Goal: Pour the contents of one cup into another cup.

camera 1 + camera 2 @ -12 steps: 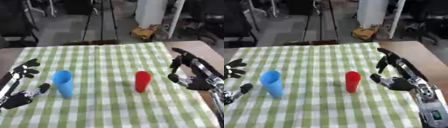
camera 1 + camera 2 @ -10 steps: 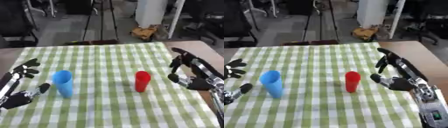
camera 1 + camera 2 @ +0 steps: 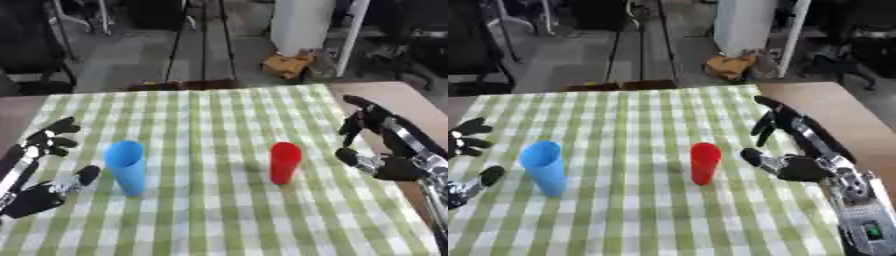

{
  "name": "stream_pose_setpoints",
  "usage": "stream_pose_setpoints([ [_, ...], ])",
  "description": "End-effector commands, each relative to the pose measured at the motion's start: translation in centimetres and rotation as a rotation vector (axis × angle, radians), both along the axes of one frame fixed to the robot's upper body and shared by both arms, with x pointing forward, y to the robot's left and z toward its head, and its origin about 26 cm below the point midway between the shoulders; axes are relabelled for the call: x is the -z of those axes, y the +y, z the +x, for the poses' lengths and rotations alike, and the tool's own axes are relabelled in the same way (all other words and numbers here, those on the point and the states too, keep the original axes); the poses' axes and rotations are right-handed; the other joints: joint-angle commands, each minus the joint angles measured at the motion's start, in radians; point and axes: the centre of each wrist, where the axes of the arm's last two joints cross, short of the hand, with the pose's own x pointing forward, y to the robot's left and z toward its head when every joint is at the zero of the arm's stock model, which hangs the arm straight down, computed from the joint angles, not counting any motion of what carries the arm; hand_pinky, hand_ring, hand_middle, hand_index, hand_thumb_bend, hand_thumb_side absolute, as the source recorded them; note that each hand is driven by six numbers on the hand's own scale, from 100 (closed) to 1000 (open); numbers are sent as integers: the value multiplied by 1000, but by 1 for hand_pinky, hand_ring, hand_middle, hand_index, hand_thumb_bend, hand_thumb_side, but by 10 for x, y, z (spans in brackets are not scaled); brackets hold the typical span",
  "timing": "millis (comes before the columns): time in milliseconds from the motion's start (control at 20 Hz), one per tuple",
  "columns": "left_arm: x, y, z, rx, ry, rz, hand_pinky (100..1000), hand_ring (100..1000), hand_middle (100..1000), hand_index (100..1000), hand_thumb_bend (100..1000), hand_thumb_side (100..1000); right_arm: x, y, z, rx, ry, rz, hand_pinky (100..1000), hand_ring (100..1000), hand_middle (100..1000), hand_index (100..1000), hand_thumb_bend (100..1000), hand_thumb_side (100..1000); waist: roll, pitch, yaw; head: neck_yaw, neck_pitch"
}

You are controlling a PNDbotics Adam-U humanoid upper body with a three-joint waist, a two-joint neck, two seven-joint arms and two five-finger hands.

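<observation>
A blue cup (image 3: 126,166) stands upright on the left of the green checked cloth (image 3: 219,120). A red cup (image 3: 283,162) stands upright right of centre. My left hand (image 3: 39,167) is open just left of the blue cup, fingers spread, thumb pointing towards the cup without touching it. To the right of the red cup my right hand (image 3: 385,147) is open, palm facing the cup, with a gap between them. Neither cup's contents can be seen.
The checked cloth covers most of the wooden table (image 3: 411,100), whose bare top shows at the right edge. Beyond the far edge lie a grey floor, tripod legs (image 3: 197,40), a white post and a small brown object (image 3: 289,65).
</observation>
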Motion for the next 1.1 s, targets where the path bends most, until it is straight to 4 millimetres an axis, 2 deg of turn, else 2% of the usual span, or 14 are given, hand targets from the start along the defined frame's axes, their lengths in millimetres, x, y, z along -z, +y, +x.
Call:
stream_pose_setpoints([
  [50,-8,3,0,-4,-24,7,755,781,852,982,583,684,-10,-5,0,7,-26,-15,871,497,546,997,601,534,2,-10,-1,-3,-1],
  [1100,-9,3,1,-3,-25,11,756,781,851,982,584,684,-10,-5,0,4,-24,-17,871,501,556,1000,598,538,2,-10,2,-4,-3],
])
